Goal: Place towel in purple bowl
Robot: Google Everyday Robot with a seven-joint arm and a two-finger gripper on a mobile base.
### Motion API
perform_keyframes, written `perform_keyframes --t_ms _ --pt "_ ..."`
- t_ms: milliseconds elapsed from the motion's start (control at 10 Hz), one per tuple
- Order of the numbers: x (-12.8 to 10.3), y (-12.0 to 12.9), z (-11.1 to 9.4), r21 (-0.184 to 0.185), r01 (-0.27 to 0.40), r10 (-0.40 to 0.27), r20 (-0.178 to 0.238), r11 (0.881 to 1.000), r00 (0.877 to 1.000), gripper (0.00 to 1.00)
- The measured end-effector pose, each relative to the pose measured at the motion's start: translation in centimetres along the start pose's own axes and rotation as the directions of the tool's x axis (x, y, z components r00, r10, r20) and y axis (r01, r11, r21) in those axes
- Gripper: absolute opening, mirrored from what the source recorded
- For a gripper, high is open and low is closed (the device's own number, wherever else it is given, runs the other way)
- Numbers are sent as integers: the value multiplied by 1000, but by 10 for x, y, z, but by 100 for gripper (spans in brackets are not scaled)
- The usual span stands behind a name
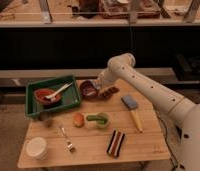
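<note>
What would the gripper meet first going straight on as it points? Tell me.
Most likely the purple bowl: the gripper points down-left right beside it, though depth is unclear.

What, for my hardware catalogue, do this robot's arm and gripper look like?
The arm is off-white: smooth, rounded tubular links with bulbous joint housings, with small dark dots along the links. The gripper, at the arm's tip by the dark purple round bowl, looks similarly pale; its finer detail cannot be told.

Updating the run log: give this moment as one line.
arm: stretched over table | tool: at right rim of purple bowl | bowl contents: cannot tell
</note>
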State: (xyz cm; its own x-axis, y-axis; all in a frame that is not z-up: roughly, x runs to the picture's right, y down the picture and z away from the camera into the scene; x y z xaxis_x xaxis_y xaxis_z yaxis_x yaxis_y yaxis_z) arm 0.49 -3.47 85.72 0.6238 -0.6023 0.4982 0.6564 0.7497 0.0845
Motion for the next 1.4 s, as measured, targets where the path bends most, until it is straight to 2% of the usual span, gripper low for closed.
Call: perform_keyframes --t_ms 100,200,400,500,700,900,1100,1400 --pt "-1 -11 10 55 46 -47 7 997 999 0" --pt "1 -21 24 66 78 -79 12 995 997 2" --pt "7 -25 51 28 101 -101 1 994 995 18" --pt "13 -26 63 12 99 -99 -7 995 995 30" --pt "17 -32 72 -5 98 -98 -17 995 995 47" --pt "22 -29 80 -43 90 -90 -10 995 996 70" --pt "22 -26 86 -77 95 -95 -1 992 995 80" --pt "23 -19 87 -99 88 -85 29 991 996 80"
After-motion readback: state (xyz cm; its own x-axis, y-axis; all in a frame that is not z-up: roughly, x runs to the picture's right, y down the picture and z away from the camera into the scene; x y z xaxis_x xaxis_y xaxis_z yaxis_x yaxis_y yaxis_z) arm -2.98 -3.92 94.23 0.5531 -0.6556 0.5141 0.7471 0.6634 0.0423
